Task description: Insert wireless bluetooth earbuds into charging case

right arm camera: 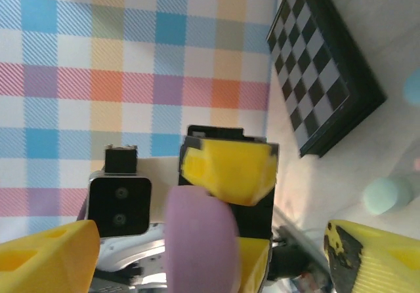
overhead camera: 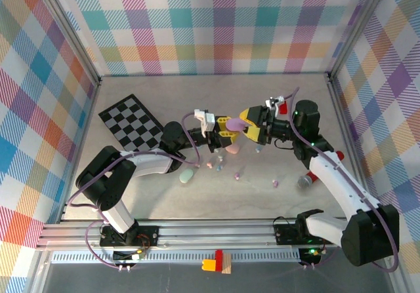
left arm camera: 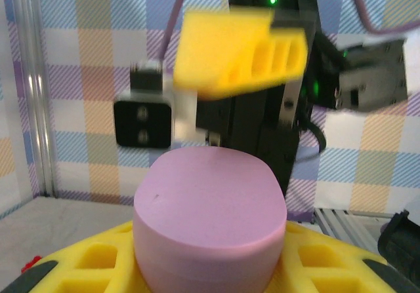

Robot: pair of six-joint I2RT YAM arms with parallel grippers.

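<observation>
Beige tabletop (overhead camera: 262, 201), plaid walls (overhead camera: 216, 24) — left gripper (overhead camera: 230, 126) tight on purple case (left arm camera: 210, 208) (right gripper (overhead camera: 252, 126) agape)

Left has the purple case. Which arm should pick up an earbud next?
Right, probably. The right fingers are open and empty, facing the case; the left fingers are shut on it. Earbuds lie loose on the table just nearer than both.
</observation>
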